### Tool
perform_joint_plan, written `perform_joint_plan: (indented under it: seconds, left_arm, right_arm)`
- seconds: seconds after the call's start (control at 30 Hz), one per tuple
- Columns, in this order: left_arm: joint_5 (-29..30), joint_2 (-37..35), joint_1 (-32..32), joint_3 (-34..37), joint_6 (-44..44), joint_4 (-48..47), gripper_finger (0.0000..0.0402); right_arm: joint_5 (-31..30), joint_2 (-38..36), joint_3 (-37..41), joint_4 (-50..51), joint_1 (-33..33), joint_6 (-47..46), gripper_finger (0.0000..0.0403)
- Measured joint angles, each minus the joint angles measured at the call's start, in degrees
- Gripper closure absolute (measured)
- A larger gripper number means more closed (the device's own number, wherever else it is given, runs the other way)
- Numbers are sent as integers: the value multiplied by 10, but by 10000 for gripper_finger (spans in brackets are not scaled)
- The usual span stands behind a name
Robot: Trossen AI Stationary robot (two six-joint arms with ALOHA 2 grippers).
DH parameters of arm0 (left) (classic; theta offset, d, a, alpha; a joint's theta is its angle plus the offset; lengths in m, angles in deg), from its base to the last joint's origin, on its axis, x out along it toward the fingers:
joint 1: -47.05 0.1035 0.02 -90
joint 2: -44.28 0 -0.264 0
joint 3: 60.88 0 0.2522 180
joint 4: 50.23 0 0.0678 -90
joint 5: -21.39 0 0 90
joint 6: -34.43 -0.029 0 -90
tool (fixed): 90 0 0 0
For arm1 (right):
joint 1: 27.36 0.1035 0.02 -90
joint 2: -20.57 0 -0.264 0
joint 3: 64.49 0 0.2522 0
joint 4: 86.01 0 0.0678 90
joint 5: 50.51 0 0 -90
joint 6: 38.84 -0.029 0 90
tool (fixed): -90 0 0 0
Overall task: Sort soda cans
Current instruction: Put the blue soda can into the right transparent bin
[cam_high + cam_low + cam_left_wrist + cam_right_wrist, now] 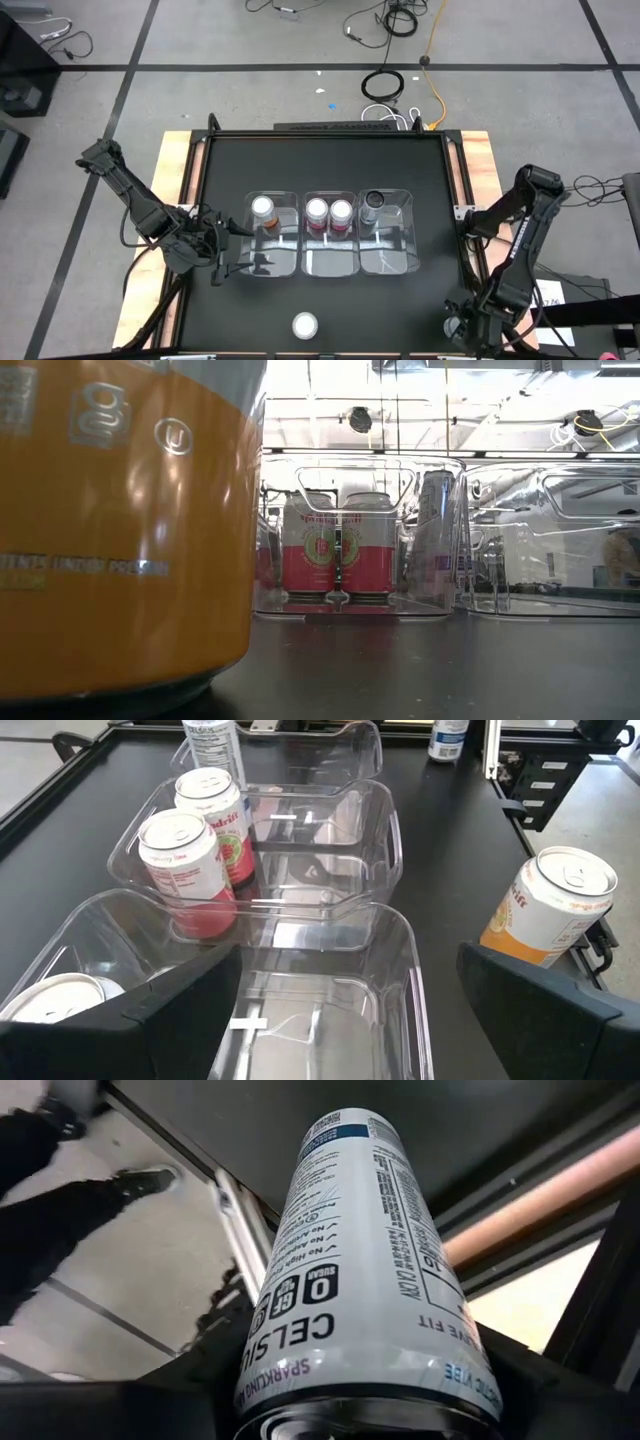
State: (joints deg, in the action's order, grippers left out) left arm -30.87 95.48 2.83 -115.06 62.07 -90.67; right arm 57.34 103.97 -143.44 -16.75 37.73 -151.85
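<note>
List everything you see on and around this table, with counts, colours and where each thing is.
table: one, black, centre
clear bins: three, in a row mid-table
orange cans: two; one in the left bin, one loose near the front edge
red cans: two, both in the middle bin
silver can: one, in the right bin
silver can: one, at the right gripper
cables: several, on the floor behind the table
person: one, dark leg and shoe, on the floor beside the table
left gripper: fingers open, beside the left bin
right gripper: at the front right corner, around the silver can
</note>
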Motion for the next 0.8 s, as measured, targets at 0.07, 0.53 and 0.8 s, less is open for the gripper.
perform_joint_plan:
  seconds: [0.07, 0.53, 0.8]
  left_arm:
    - [0, 0, 0, 0, 0, 0, 22]
    - [0, 0, 0, 0, -20, 0, 22]
    - [0, 0, 0, 0, -60, 0, 22]
  right_arm:
    - [-11, -10, 0, 1, -6, 2, 163]
    - [-250, -113, -36, 41, -64, 45, 163]
    - [-283, -118, -120, 200, -149, 100, 163]
